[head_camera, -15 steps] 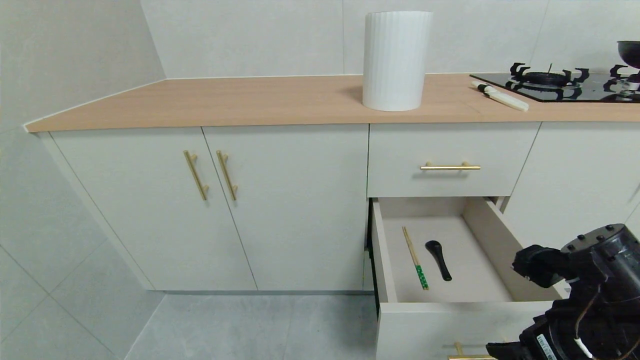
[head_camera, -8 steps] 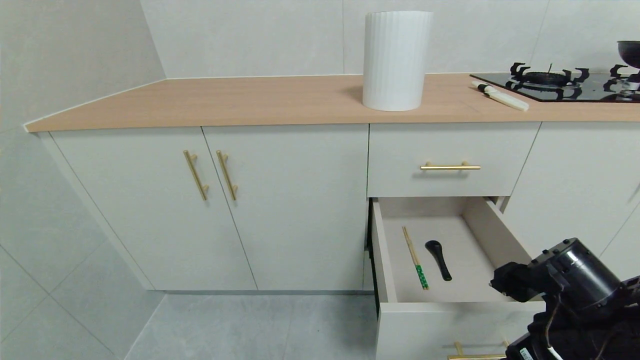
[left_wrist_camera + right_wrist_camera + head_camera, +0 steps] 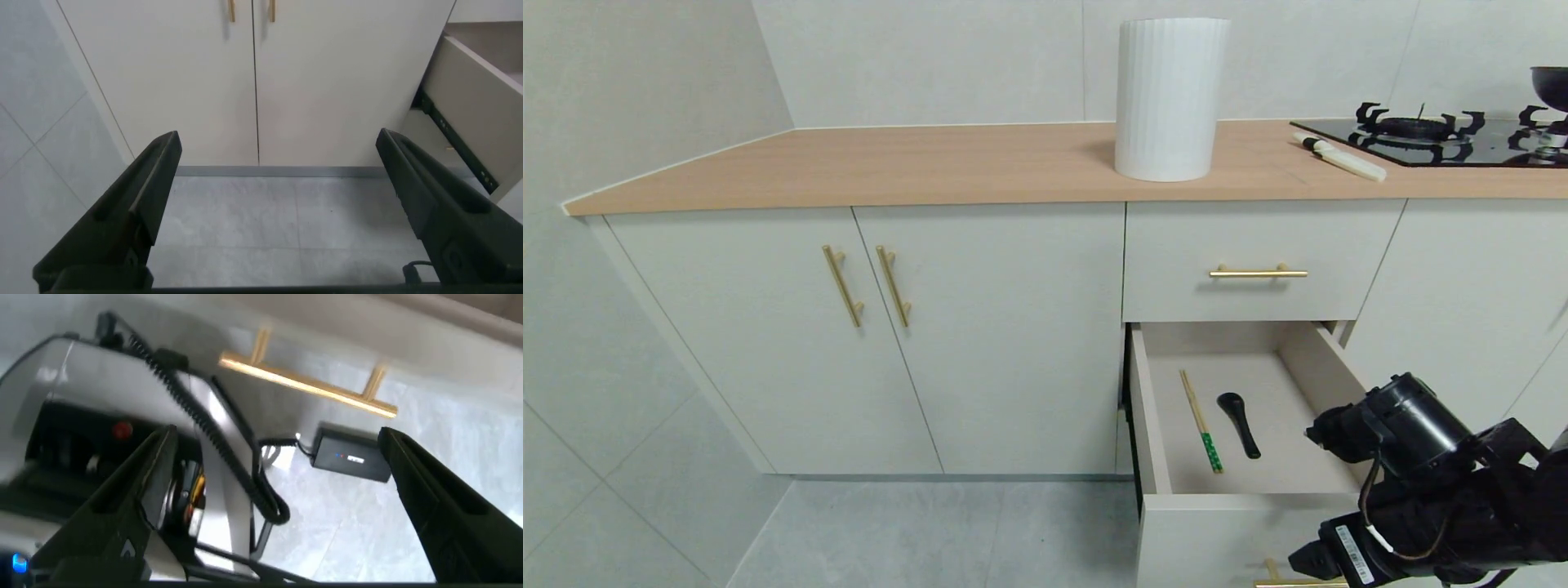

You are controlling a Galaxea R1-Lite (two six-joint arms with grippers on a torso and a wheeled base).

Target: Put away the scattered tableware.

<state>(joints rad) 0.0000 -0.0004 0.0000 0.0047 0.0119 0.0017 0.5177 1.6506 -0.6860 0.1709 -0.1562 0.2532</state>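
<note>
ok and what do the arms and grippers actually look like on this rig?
The right arm is black throughout, with a rounded cylindrical joint housing, a thin cable looping beside it and a white printed label. The left gripper and right gripper each have two long, flat, dark fingers tapering to the tips.

soft, bright, even light falls from above. the white cylinder [image 3: 1170, 98] throws a faint shadow on the table [image 3: 890, 167] at its left side, and the gold handle [image 3: 1258, 273] leaves a thin one just below itself. the open drawer [image 3: 1147, 408] dims toward its back wall. the black hob [image 3: 1445, 147] mirrors its grates with mild glare. the left fingers [image 3: 135, 208] are dark, nearly featureless shapes, with pale, evenly lit floor [image 3: 270, 220] between them. between the right fingers [image 3: 445, 506] a gold bar [image 3: 310, 386] catches a highlight. straight edges lean outward near the head view's borders.
</note>
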